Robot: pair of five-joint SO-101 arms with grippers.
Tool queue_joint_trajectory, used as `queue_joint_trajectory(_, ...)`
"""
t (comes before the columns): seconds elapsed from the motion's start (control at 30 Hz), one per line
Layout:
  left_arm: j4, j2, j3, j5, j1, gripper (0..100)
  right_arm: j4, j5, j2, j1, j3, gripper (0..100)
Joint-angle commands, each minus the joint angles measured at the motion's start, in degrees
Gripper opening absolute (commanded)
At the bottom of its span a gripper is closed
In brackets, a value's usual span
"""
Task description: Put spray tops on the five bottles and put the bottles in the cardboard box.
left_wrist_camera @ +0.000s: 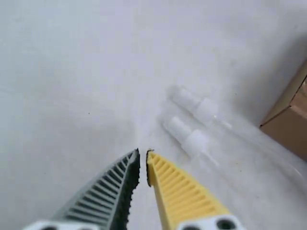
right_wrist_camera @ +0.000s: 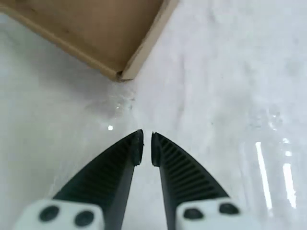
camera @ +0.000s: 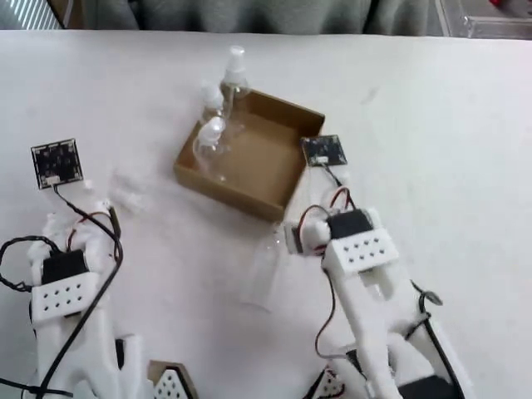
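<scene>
My left claw (left_wrist_camera: 143,160) is clenched on nothing, its grey and yellow fingers almost meeting low over the desk (camera: 432,125). It points at two loose spray tops (left_wrist_camera: 193,105) lying side by side just ahead of it, with a corner of the cardboard box (camera: 224,189) a little beyond them. My right claw (right_wrist_camera: 146,146) is likewise clenched and empty, its tips hanging near the box's near corner.

A bare bottle (camera: 264,274) lies on its side on the desk just beside my right arm, close to the box's front wall. The layout reads to me as a split of the work: the tops sit on my left arm's side and the bottle on my right's, so one claw can steady the bottle while the other brings a top to its neck.

The capped bottles (camera: 223,108) are lined up along the box's left side. I count three, though the clear plastic makes that uncertain, and tucking them there leaves the rest of the floor free for more. Neither claw can take anything as it stands; each would have to spread first.
</scene>
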Motion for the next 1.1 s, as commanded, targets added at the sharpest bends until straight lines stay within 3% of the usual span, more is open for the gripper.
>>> queue_joint_trajectory(0.0, -1.23, -1.45, -0.79, -0.7, 0.66, 4, -0.84, -0.79, -7.43, -6.02, 2.81, 5.6)
queue_joint_trajectory(0.13, -1.85, -1.45, -0.7, -0.7, 0.75, 4, -3.03, -0.88, -11.47, -10.59, 7.47, 20.5)
queue_joint_trajectory(0.23, -4.13, -1.45, 0.62, -0.7, 0.75, 4, -6.2, -1.76, -11.82, -13.67, 9.41, 23.8)
queue_joint_trajectory(0.33, -4.75, -1.45, 0.7, -0.7, 0.75, 4, -7.96, -7.74, -11.82, -16.04, 9.49, 26.9)
queue_joint_trajectory(0.53, -4.84, -1.45, 0.7, -0.79, 0.66, 4, -9.1, -16.09, -11.74, -18.95, 11.34, 44.3)
queue_joint_trajectory(0.87, -6.42, -1.45, 0.88, -2.81, 0.75, 4, -18.51, -17.49, -0.75, -16.48, 12.13, 45.4)
queue_joint_trajectory(1.07, -6.51, -1.45, 0.97, -2.99, 0.75, 4, -16.57, -17.23, 8.84, -16.57, 7.03, 45.4)
